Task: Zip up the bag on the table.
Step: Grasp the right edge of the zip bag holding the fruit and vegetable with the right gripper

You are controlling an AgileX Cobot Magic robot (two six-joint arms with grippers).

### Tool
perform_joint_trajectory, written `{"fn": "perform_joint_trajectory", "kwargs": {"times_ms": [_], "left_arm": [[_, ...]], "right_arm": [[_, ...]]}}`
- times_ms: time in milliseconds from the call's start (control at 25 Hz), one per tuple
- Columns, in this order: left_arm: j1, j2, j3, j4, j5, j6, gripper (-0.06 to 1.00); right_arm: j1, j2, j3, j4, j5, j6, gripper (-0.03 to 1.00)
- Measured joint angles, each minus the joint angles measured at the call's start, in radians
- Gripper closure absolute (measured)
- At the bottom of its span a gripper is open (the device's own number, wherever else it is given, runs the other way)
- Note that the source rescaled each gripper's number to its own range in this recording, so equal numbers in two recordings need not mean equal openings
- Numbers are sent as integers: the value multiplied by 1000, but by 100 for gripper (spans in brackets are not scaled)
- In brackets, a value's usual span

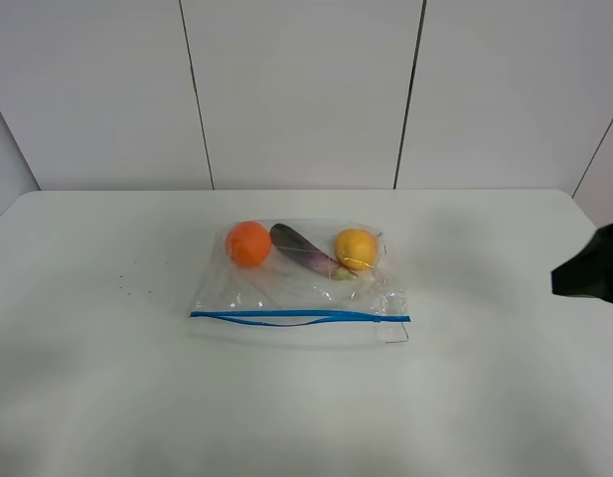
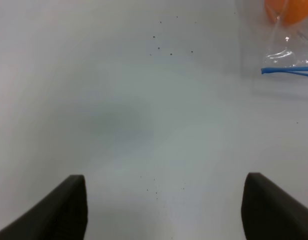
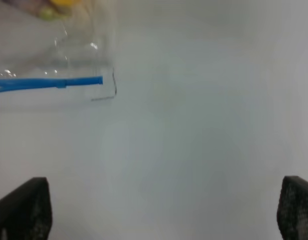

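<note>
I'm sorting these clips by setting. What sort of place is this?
Probably a lab or robot test station rather than a kitchen: a large white table against plain white wall panels, with one clear zip bag of produce laid out on it.

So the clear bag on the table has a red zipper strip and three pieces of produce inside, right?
No, the zipper strip is blue, not red; the exterior high view shows it. The clear bag on the table does hold three pieces of produce.
</note>
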Motion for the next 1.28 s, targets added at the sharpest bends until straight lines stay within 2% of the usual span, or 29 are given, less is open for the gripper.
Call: {"fn": "perform_joint_trajectory", "kwargs": {"times_ms": [120, 280, 440, 560, 720, 800, 1040, 1280], "left_arm": [[0, 0, 0, 0, 0, 0, 12], [0, 0, 0, 0, 0, 0, 12], [0, 0, 0, 0, 0, 0, 12], [0, 0, 0, 0, 0, 0, 12], [0, 0, 0, 0, 0, 0, 12], [0, 0, 0, 0, 0, 0, 12], [0, 0, 0, 0, 0, 0, 12], [0, 0, 0, 0, 0, 0, 12]], "right_arm": [[0, 175, -31, 26, -51, -8, -3], [0, 386, -46, 88, -192, -72, -3], [0, 576, -47, 233, -336, -202, -3], [0, 710, -57, 386, -378, -347, -3], [0, 863, -123, 593, -329, -558, -3], [0, 918, -172, 661, -289, -618, -3], [0, 1023, -331, 700, -156, -663, -3], [0, 1114, -356, 734, -60, -740, -3]]}}
